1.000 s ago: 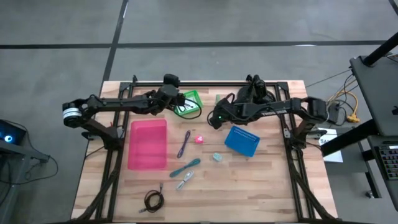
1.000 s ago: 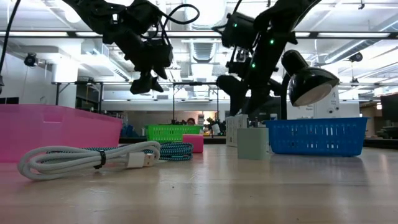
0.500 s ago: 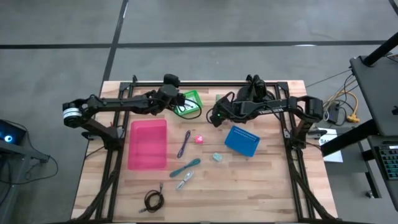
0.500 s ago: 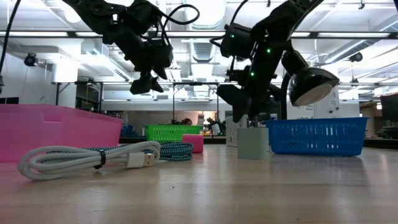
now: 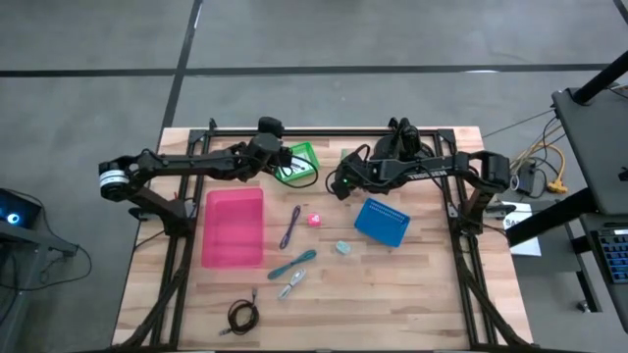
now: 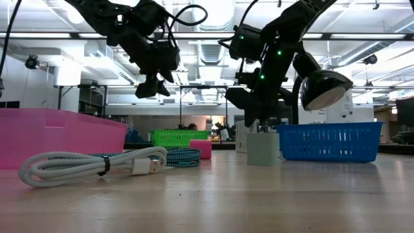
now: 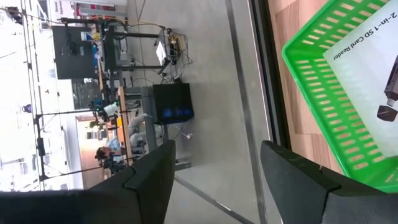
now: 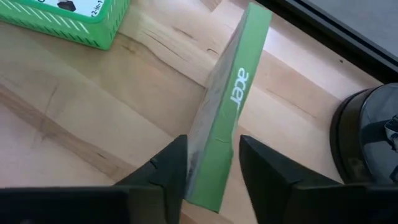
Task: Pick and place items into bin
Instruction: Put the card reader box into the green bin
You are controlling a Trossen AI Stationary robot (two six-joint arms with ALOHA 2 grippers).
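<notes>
Slatted wood table [image 5: 412,284], flat green box [image 8: 225,118] between right end effector [image 8: 208,163] fingers

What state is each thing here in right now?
left gripper: open, above green basket.
right gripper: closed on upright green box.
green basket: holds a card-reader pack.
pink bin: empty.
white cable: coiled, tied.
</notes>
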